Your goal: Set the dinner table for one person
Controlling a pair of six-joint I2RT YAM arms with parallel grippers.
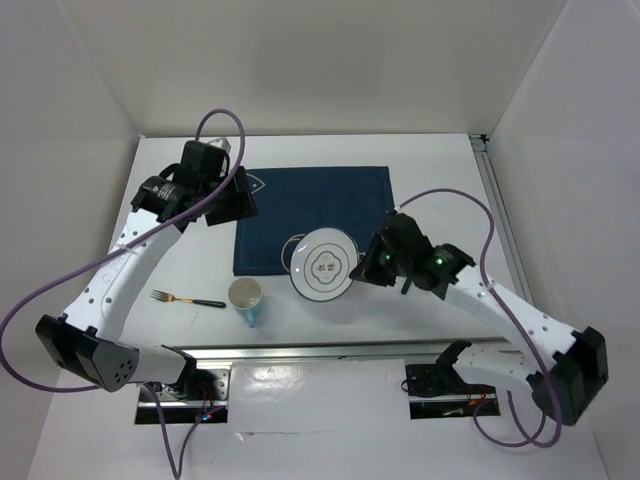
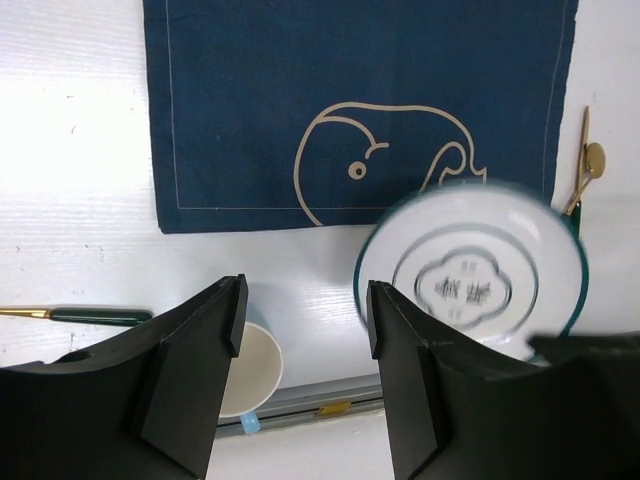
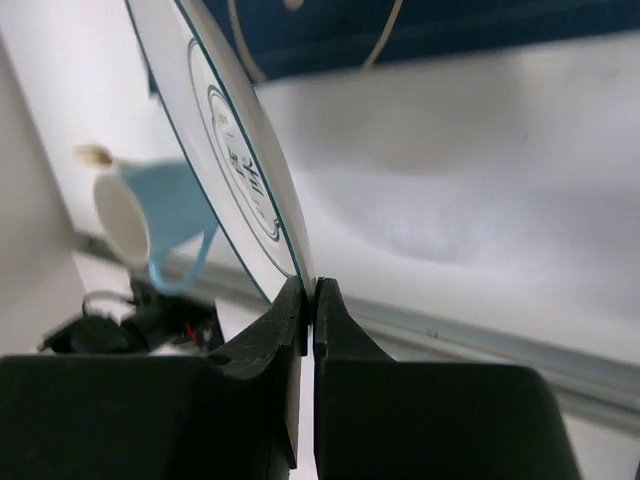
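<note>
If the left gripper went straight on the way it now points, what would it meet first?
Probably the bare dinner table just off the placemat edge, between the cup and the plate. The left gripper hangs open above it, so depth is unclear.

Fork (image 1: 187,299) lies on the table (image 1: 430,170) left of cup (image 1: 246,297), plate (image 1: 323,264) right, placemat (image 1: 300,205) behind.

The surface (image 1: 430,180) is matte white, edged by a metal rail (image 1: 330,350). The navy placemat (image 1: 310,205) is matt woven cloth. The plate (image 1: 325,265) looks glossy, smooth ceramic; the fork (image 1: 187,299) has shiny gold metal tines.
</note>
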